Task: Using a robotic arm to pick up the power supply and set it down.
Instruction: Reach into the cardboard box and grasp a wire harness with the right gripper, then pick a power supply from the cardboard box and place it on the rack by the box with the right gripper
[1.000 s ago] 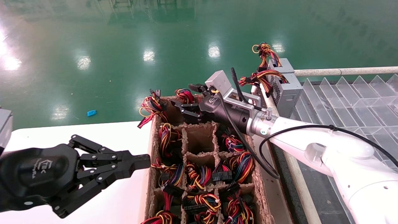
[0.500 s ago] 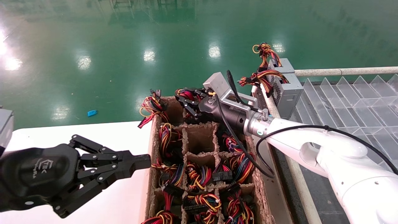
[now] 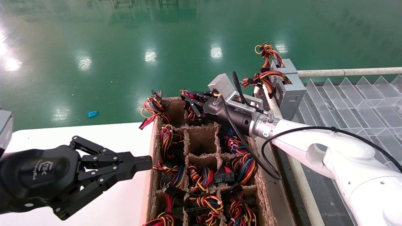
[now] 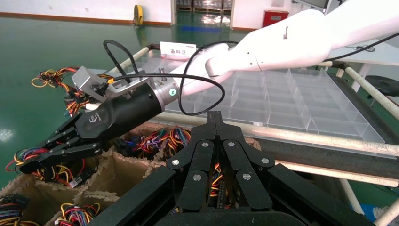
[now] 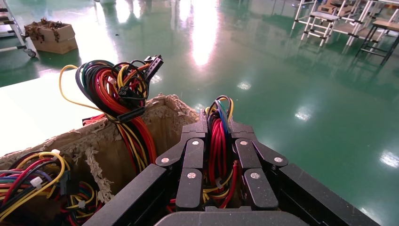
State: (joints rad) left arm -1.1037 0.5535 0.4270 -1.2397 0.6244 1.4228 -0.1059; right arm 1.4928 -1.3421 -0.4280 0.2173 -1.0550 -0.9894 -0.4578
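the right tool (image 3: 191,102) is clenched on the wire bundle (image 5: 217,141) of a power supply (image 3: 189,108) sitting in the far middle cell of the cardboard crate (image 3: 154,144). the left tool (image 3: 143,162), fingers pressed together, hovers over the white counter (image 3: 103,138) just beside the crate.

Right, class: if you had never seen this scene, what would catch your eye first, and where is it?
Probably the cardboard crate of partitioned cells stuffed with red, yellow and black wire bundles. At its far end the right gripper is closed around one wire bundle. The shut left gripper hangs by the crate's left side, and a grey power supply stands on the clear rack.
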